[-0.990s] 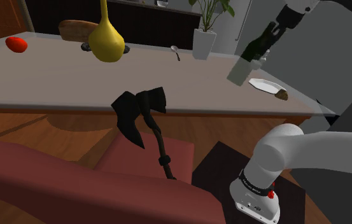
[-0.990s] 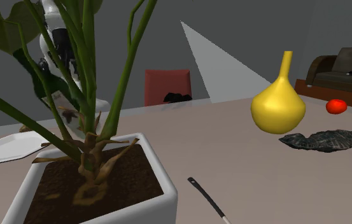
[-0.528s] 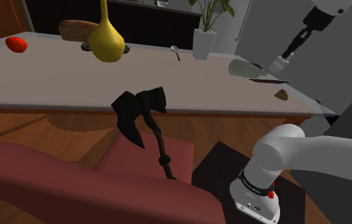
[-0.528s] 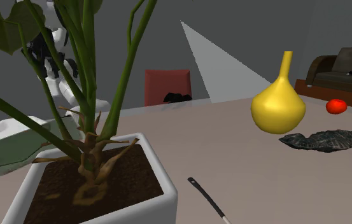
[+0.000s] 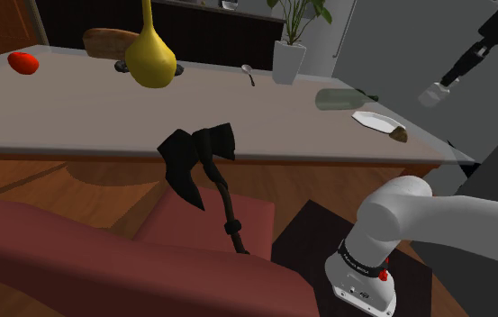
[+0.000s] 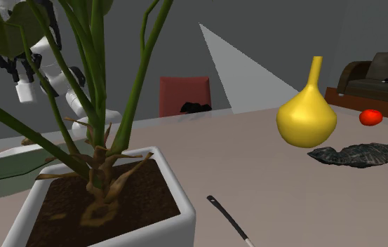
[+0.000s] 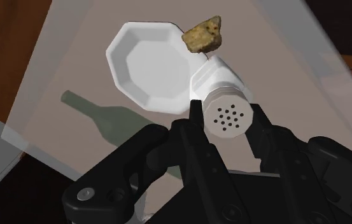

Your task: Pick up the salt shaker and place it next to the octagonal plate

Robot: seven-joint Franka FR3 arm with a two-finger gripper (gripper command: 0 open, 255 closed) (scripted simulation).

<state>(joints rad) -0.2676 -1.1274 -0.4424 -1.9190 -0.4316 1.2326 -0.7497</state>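
In the shoulder view, a green bottle (image 5: 335, 99) lies on its side on the table (image 5: 103, 113). Just right of it sits the white octagonal plate (image 5: 373, 120), then a brown lump (image 5: 399, 134). Farther right, up in the air, the gripper (image 5: 435, 94) pinches the white salt shaker (image 7: 230, 114) between its fingers.

Legible text, labels, numbers, signs: none found. Dark band (image 5: 365, 262) round the arm base (image 5: 361, 286) carries faint pale marks, too small to read
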